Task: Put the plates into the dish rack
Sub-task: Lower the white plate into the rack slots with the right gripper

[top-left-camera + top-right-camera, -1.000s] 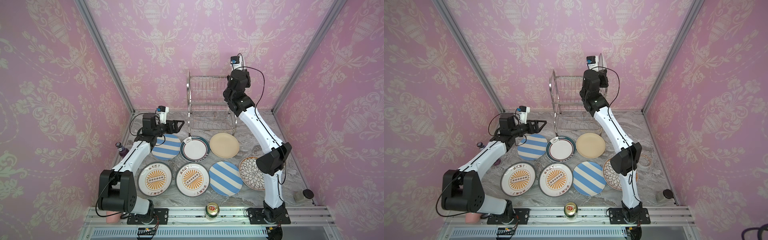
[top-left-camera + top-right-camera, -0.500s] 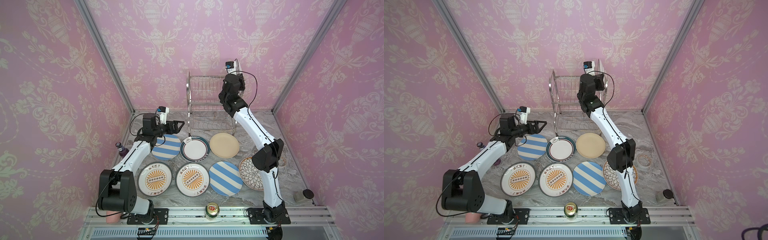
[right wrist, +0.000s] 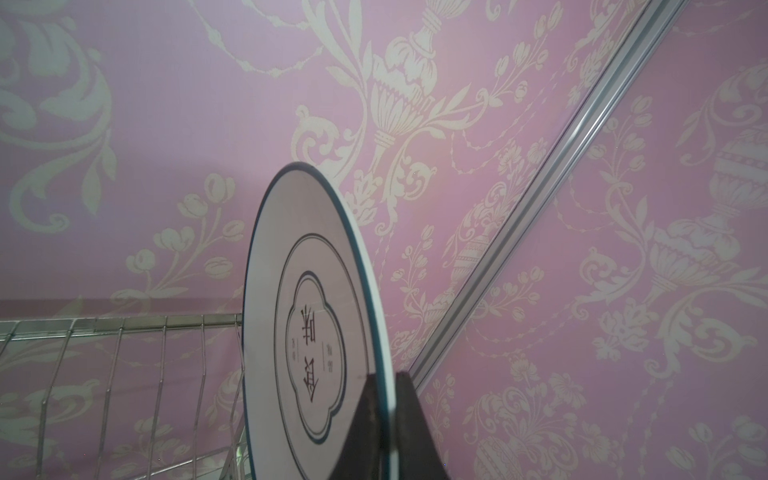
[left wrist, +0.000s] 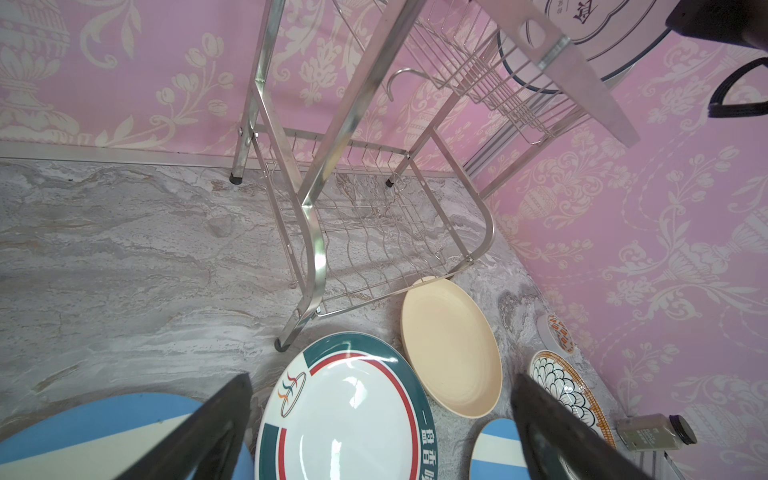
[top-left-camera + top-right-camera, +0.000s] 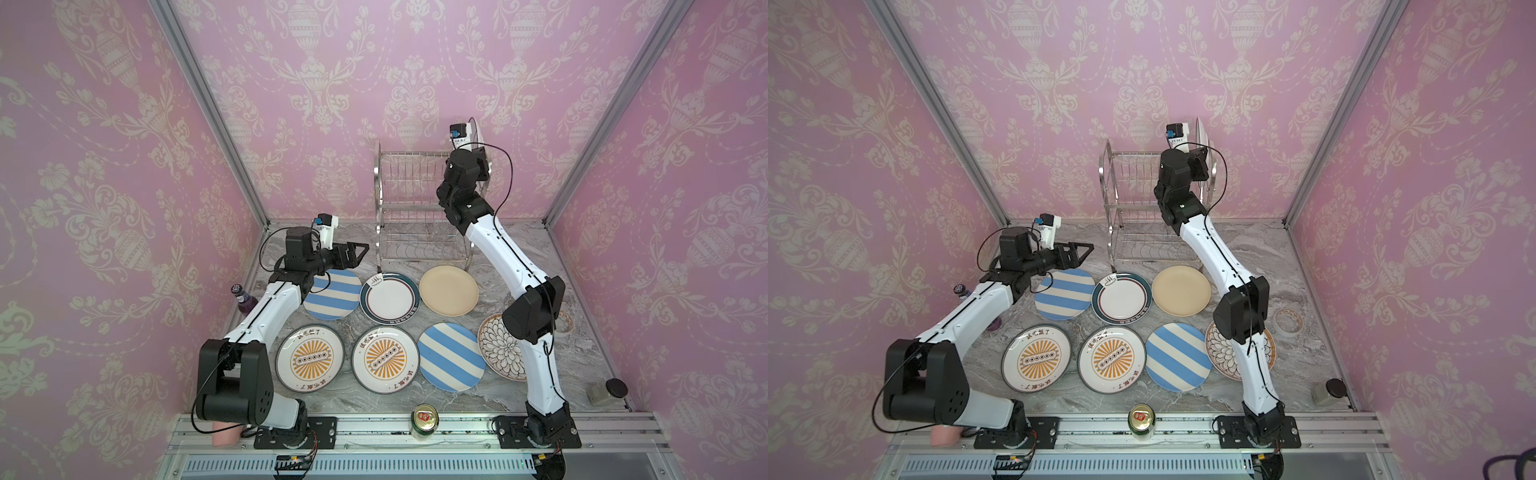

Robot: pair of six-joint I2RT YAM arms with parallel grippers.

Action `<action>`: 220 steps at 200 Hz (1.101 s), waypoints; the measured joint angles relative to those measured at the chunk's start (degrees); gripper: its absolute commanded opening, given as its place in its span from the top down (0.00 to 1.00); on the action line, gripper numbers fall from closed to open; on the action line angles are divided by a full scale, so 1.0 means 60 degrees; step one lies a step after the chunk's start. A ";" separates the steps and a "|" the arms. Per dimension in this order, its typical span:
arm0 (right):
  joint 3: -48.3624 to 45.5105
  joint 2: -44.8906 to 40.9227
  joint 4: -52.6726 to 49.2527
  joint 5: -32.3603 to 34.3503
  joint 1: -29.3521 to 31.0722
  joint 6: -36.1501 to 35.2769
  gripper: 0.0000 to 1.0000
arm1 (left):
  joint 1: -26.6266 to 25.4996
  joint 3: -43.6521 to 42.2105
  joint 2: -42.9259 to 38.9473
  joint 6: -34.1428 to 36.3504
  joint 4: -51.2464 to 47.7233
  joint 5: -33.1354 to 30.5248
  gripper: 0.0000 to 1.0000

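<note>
White black-lined plate (image 3: 307,291), pinched by the right claw (image 3: 384,380), has swung nearer the dish rack (image 5: 409,199); left claw (image 4: 382,384) stays spread.

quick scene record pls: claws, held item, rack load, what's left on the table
right claw: shut on black-lined plate
held plate pose: on edge, upright, at right end of dish rack top tier; seated or not, cannot tell
left claw: open, empty, above table's back left
rack lower tier: no plates
table: seven plates lying flat, including cream plate
</note>
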 measured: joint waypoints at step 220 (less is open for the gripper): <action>0.1297 0.0142 -0.1745 -0.0404 -0.0131 0.0335 1.00 | 0.0000 0.0000 0.0000 0.0000 0.0000 0.0000 0.01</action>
